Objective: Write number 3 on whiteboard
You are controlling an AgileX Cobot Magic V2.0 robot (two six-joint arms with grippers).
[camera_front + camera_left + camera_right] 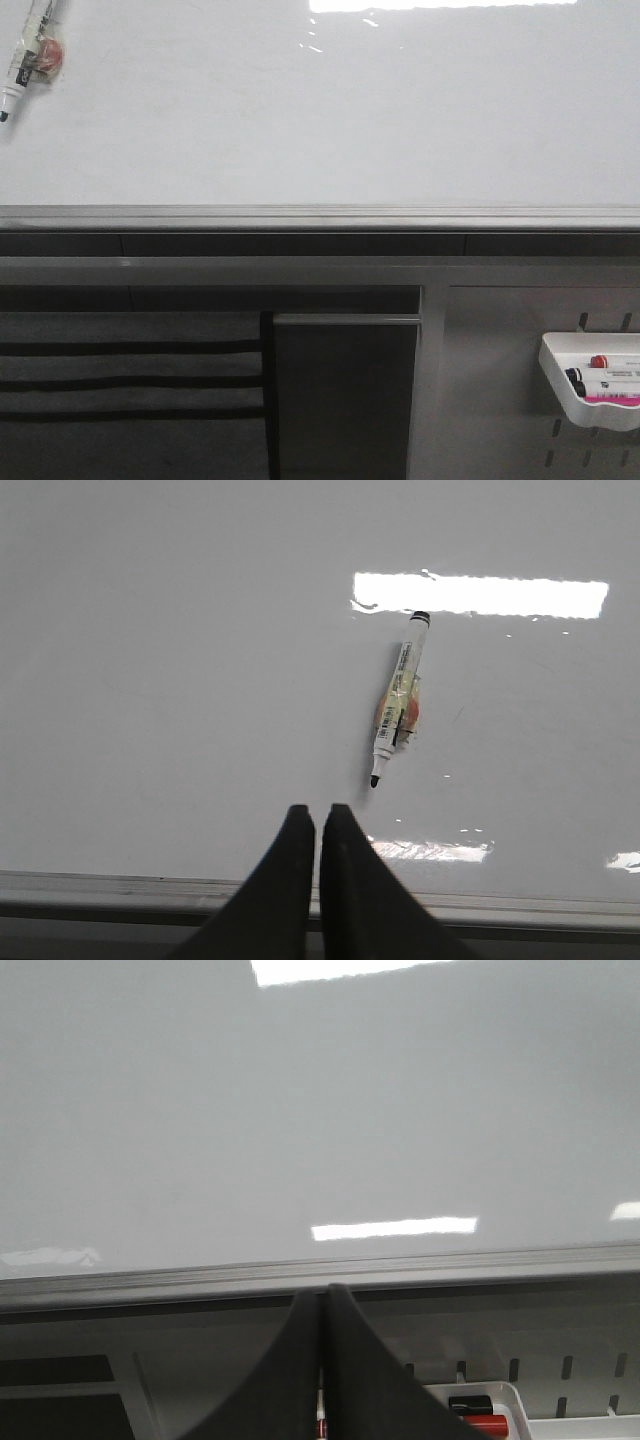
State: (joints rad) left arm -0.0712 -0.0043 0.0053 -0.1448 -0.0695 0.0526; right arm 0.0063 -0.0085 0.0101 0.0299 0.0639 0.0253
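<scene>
Task status: not started. The whiteboard (320, 120) carries no ink in any view; the number 3 is not present on it. All steps remain, by this assessment: acquire a marker, bring its tip to the board, and draw the digit.

Marker location: one uncapped marker (25, 55) lies flat on the whiteboard at the 10 o'clock corner of the front view, partly cut off by the frame edge. A small reddish item is fixed at its mid-barrel; its nature cannot be determined. The left wrist view shows the same marker (395, 700) with its dark tip pointing toward the grey edge rail (320, 890), well apart from the gripper.

Left gripper (320, 825): fingers pressed together, holding nothing, positioned over the board just inside the rail. It would have to spread before any pickup.

Right gripper (321, 1310): fingers pressed together, holding nothing, positioned over the rail (320, 1275) with the pegboard panel (560, 1330) beneath.

Container: a white plastic bin (590, 380) hangs on the grey pegboard panel at 4 o'clock in the front view. Contents visible: a red-capped marker (600, 361) and two black-capped markers (575, 380), lying side by side, plus a pink-edged item below them that cannot be identified. The right wrist view shows the same bin (510, 1405) directly beside the right gripper.
</scene>
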